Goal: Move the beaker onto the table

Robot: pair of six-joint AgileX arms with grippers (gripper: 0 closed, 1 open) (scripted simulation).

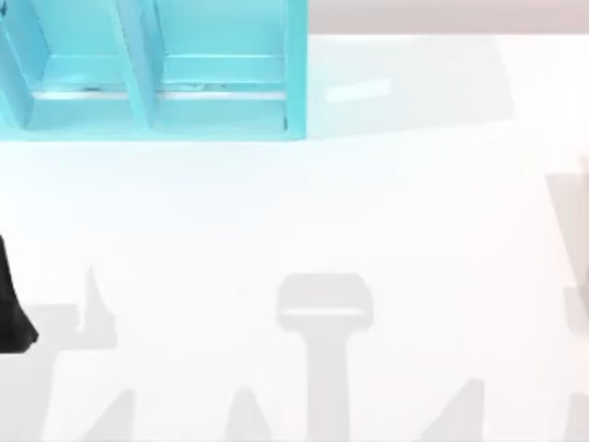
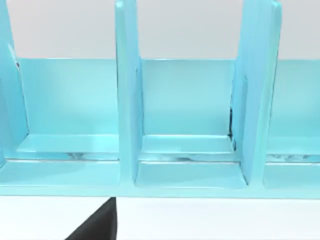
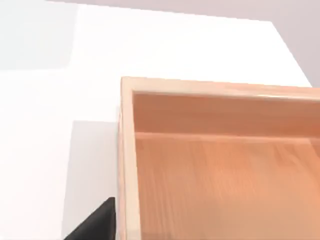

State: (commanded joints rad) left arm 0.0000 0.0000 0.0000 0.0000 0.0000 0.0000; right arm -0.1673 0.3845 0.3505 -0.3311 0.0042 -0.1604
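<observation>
At the far left of the bench [image 1: 368, 230], one turquoise shelf unit [image 1: 294, 74], standing on the white top with its open front toward the near side. Two compartments counted there from above, split by one upright divider, with a sliver of a third at the edge of the top view.

In front of the shelf unit, well apart from it and at the bench's left edge, one dark part of the left arm [image 1: 14, 304].

Facing the shelf unit [image 2: 127, 100] squarely, the left pincer [image 2: 95, 227], seen as one black wedge over the white strip just before the shelf's front lip. Three compartments counted from the left wrist view, with two upright dividers between them; the middle one seen whole, the outer two cut off. Open or closed: cannot tell.

Away from the shelf unit, how far not to be told, one pale wooden box [image 3: 127, 150], open-topped and lying flat on the bench [image 3: 45, 100]. Just beside its left wall, on the outside, the right pincer [image 3: 95, 222], again one black wedge. Open or closed: cannot tell.

Where the beaker stands, whether in a compartment of the shelf unit or elsewhere: cannot tell.
</observation>
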